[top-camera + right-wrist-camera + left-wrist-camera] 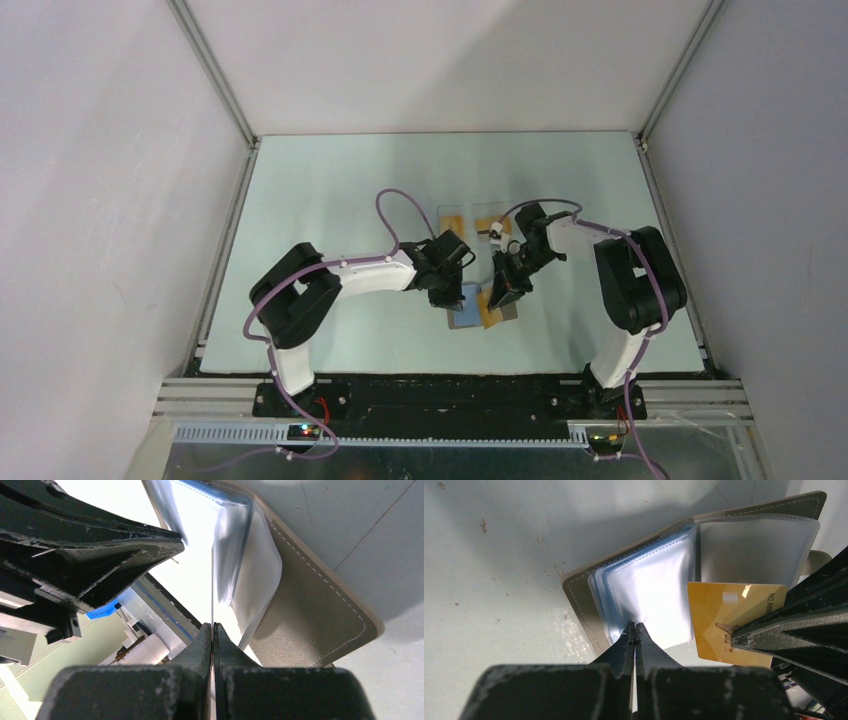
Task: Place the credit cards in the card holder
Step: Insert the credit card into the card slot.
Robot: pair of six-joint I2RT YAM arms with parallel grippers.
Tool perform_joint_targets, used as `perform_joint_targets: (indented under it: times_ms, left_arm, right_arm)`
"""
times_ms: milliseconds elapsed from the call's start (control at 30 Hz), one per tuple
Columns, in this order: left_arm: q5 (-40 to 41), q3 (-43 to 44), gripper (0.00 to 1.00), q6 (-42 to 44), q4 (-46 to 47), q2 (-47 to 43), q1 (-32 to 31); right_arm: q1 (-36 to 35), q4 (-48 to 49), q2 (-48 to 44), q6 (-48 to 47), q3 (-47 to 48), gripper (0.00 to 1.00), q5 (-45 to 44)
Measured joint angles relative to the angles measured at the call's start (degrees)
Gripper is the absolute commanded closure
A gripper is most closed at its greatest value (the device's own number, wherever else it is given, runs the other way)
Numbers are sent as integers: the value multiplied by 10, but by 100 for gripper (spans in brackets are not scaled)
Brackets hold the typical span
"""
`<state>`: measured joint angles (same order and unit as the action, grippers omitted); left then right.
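With left end effector (635, 629) pressed together at the near edge of the clear sleeves (654, 595), pins the grey-taupe holder (579, 595) open on the worktop (499, 555); unclear if nipping a sleeve or only bearing down on it. With right end effector (213, 626) clamped on an orange-gold card (724, 615), grips near the trailing edge and sets the leading edge at the near rim of the right-hand pocket; not possible to say whether already inside.

Looks light, thin and stiff, with a glossy face likely to slip: best pinched flat across a trailing corner or short edge, leaving the leading edge free for the pocket. Sleeves judged limp, slick and quick to buckle or flop shut; best steadied at a free edge close to the pocket mouth, or through the firmer stitched cover.

Reads "NO 888" along the card's right side, the rest cut off behind the right arm. Shows a pale patch near the top, no brand legible. Bears no writing on the holder, only pale stitching.
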<state>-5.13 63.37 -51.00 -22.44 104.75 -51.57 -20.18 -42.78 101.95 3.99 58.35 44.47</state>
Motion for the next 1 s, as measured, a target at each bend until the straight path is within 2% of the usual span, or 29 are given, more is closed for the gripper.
perform_joint_targets:
  times_ms: [467, 1000]
  left_arm:
    - [-1, 1, 100, 0, 0, 1, 0]
    - [-2, 1, 100, 0, 0, 1, 0]
  right_arm:
    - [-10, -17, 25, 3, 29, 100, -48]
    - [-8, -10, 41, -2, 48, 100, -34]
